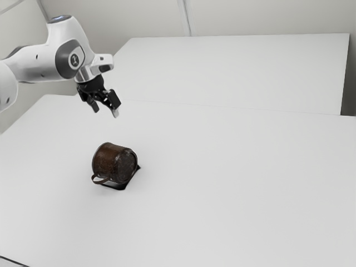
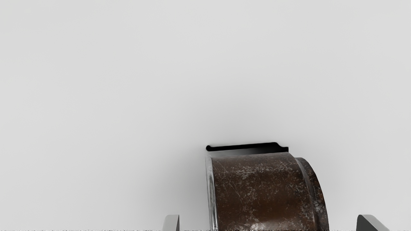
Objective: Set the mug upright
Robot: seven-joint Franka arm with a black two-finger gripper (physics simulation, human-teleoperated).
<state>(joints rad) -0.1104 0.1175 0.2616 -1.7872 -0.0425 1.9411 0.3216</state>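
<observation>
In the exterior view the black gripper (image 1: 105, 109) hangs in the air above and behind the mug, touching nothing. The brown, worn mug (image 1: 114, 162) lies on its side on the white table, its dark base toward the exterior view's right and its handle (image 1: 100, 179) low, near the table. In the wrist view the gripper (image 2: 268, 223) is open, its two fingertips wide apart. Between them, farther down, the mug (image 2: 263, 192) shows its scratched side, with the rim facing one finger and the base facing the other.
The white table (image 1: 233, 183) spreads around the mug, with a dark shadow beneath it. Beyond the table, a raised white surface (image 1: 239, 69) stands before the pale wall. A thin dark line crosses the exterior view's lower left corner.
</observation>
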